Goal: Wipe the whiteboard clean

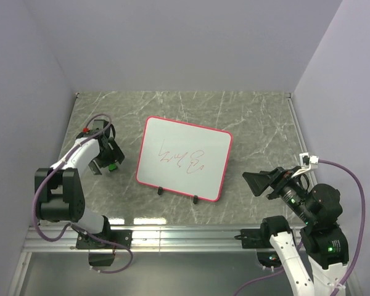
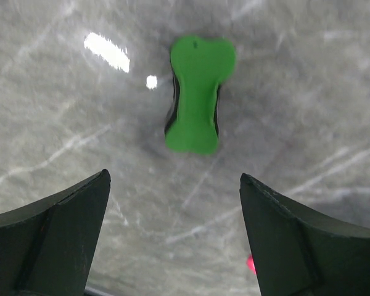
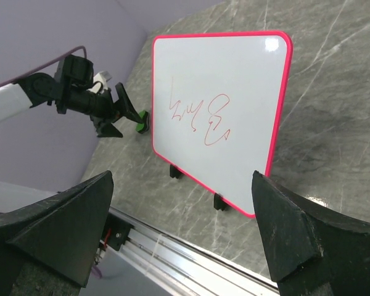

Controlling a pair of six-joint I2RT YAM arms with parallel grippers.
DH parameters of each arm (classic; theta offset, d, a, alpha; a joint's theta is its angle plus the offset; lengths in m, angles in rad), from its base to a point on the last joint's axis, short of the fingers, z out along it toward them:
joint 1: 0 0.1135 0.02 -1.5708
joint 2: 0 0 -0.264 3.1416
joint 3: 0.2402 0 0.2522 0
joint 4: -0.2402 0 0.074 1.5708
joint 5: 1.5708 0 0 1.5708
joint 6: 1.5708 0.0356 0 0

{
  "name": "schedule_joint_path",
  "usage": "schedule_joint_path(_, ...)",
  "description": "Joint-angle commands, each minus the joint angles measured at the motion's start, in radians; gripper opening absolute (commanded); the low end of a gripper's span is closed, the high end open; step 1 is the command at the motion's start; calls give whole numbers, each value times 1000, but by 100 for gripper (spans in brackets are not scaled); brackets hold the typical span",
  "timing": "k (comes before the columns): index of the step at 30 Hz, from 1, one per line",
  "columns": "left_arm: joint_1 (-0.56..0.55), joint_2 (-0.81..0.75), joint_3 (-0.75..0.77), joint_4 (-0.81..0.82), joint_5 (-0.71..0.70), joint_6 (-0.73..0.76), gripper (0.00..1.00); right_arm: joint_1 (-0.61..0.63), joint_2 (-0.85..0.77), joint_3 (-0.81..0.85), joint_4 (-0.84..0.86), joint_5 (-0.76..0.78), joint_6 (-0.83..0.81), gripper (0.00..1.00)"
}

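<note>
Your left tool (image 2: 174, 179) hangs open, empty, above the eraser (image 2: 197, 92); your right tool (image 3: 182, 176), open and empty, faces the scribbled whiteboard (image 3: 234, 80).

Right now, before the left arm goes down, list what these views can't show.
Eraser: in the top view mostly hidden by the left jaws; left wrist view shows its green top clearly, but only some of its black sides.
Scribble: too small to read in the top view.
Whiteboard: underside hidden in every view; left wrist view cuts it off, at most a pink speck at the bottom edge.
</note>
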Motion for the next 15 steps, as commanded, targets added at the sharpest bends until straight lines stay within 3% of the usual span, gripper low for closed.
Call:
schedule_joint_path(1, 16, 29, 23, 77, -2, 56, 90, 8, -12, -12, 27, 5, 18, 100)
schedule_joint_path(10, 56, 147, 52, 129, 22, 42, 89, 8, 5, -25, 64, 21, 42, 100)
schedule_joint_path(15, 66, 158, 51, 164, 17, 27, 81, 9, 0, -38, 62, 19, 51, 100)
